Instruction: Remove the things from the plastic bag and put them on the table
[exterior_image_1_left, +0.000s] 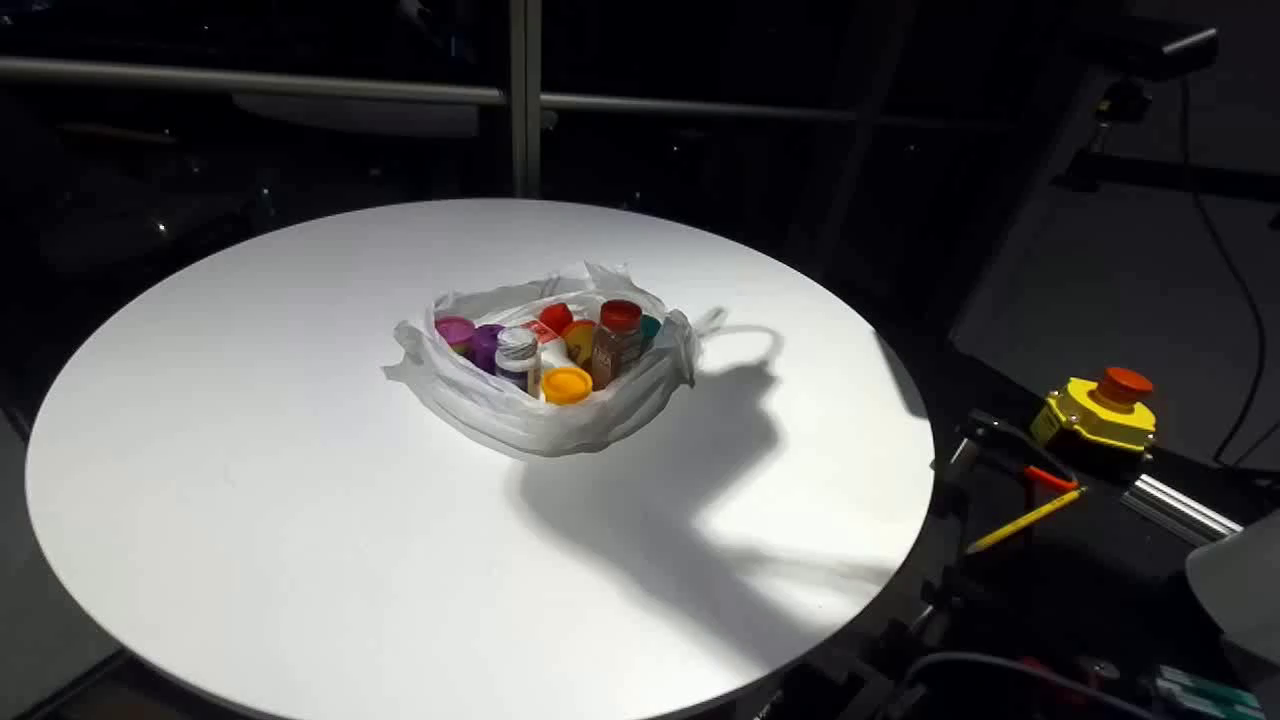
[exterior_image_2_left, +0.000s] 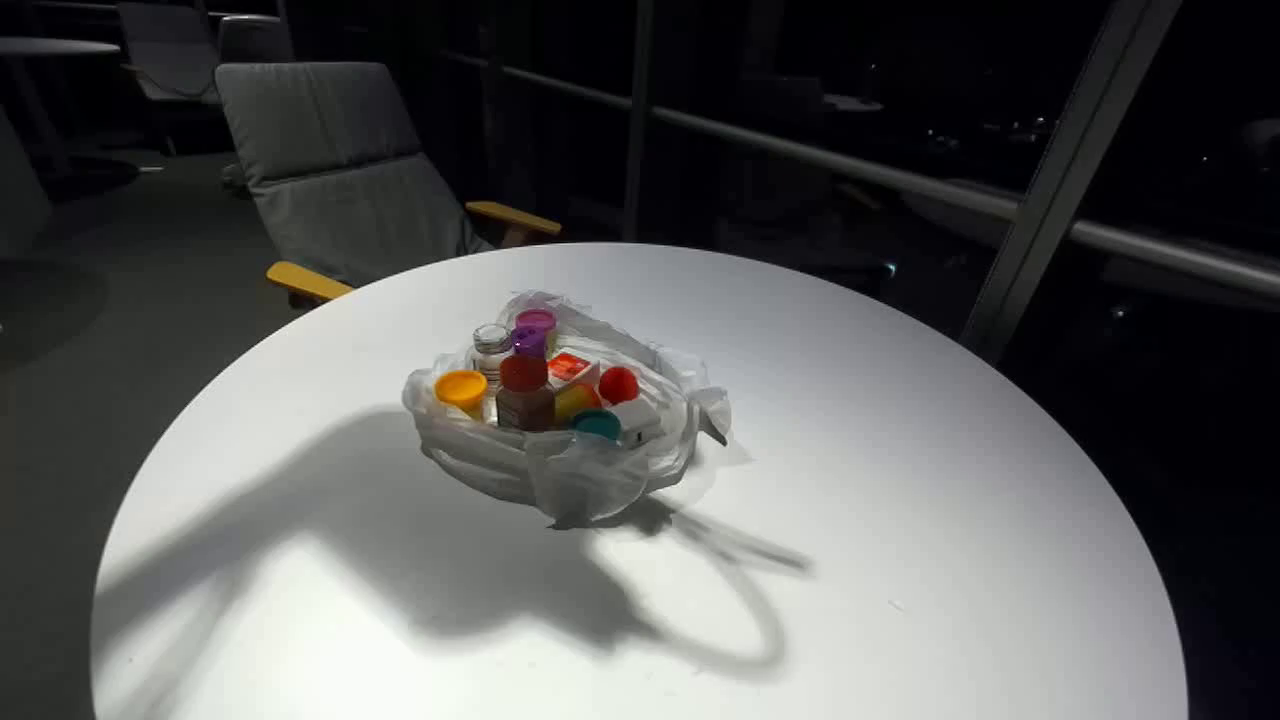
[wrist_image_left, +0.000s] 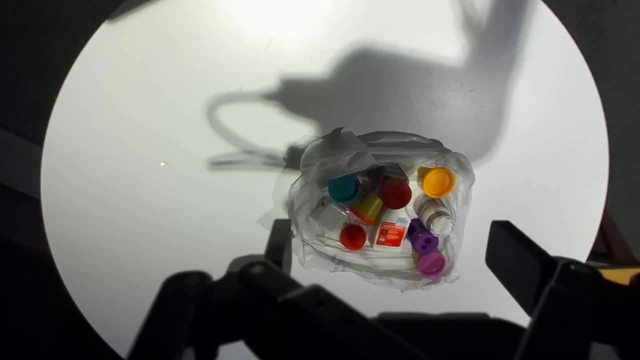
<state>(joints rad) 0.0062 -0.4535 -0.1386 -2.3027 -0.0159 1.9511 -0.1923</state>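
An open white plastic bag stands on the round white table; it also shows in the other views. In the wrist view it holds a dark red-lidded brown bottle, a yellow-orange-lidded tub, a teal-lidded tub, a red-lidded tub, a white box with red label, a silver-capped bottle, a purple item and a pink-lidded tub. My gripper is open and empty, above the bag, fingers apart. The exterior views do not show it.
A shadow of the arm falls across the table beside the bag. A grey chair stands behind the table edge. A yellow emergency stop and a yellow pencil lie on the black base beside the table.
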